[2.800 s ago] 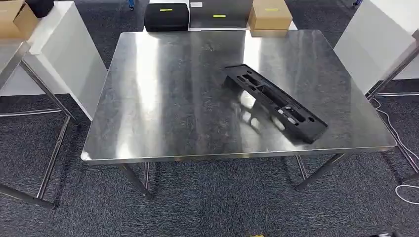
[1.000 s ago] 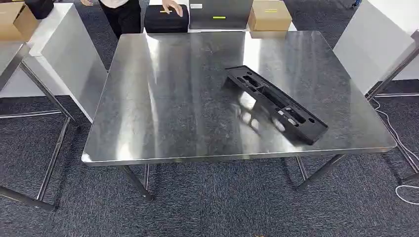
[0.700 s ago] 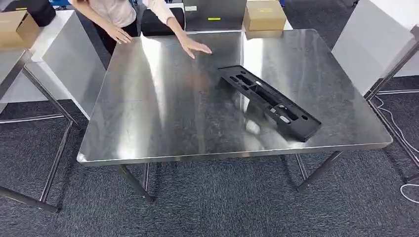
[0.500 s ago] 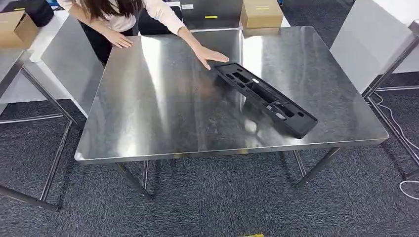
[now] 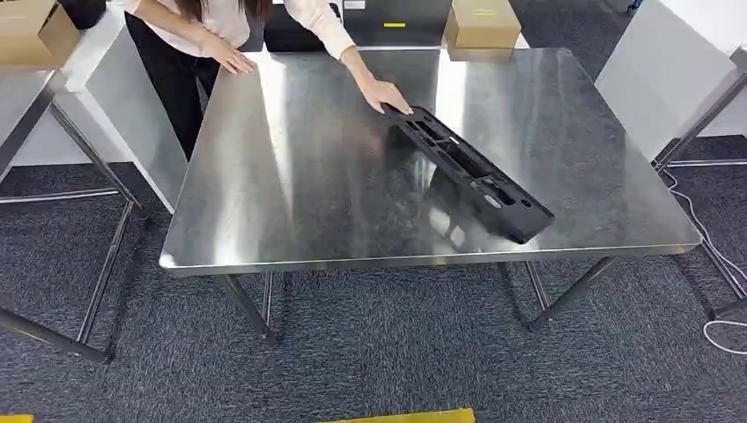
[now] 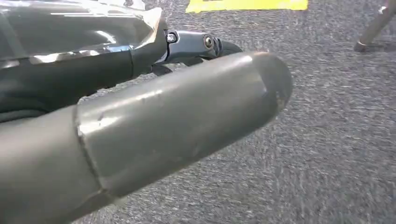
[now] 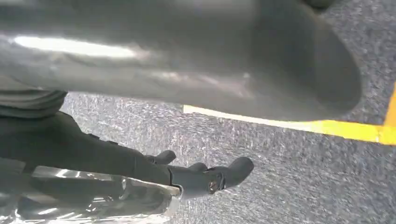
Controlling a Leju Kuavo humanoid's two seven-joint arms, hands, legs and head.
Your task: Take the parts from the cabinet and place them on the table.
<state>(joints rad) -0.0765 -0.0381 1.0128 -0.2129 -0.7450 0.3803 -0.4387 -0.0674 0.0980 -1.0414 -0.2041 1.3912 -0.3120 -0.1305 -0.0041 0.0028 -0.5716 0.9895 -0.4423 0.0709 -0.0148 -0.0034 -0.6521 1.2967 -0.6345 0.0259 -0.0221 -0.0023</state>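
A long black plastic part (image 5: 467, 172) with several cut-outs lies slantwise on the right half of the steel table (image 5: 291, 176). A person leans in from the far side; one of their hands (image 5: 385, 92) touches the part's far end, the other (image 5: 231, 60) rests on the table's far left edge. My left hand (image 6: 177, 116) hangs over the grey carpet with its thumb and dark fingers (image 6: 205, 44) stretched out, holding nothing. My right hand (image 7: 187, 60) also hangs above the carpet, its fingers (image 7: 205, 179) apart and empty.
Beyond the table stand a cardboard box (image 5: 483, 22) and a black case (image 5: 295, 26). White panels (image 5: 656, 70) flank the table on both sides. Another table frame (image 5: 88, 291) stands at the left, with a box (image 5: 26, 31) on it. Yellow floor tape (image 5: 401, 416) lies near me.
A person came in from the far side, reached across the table and laid a hand on the part's far end. The camera has shifted a little; the part's far end has moved slightly.
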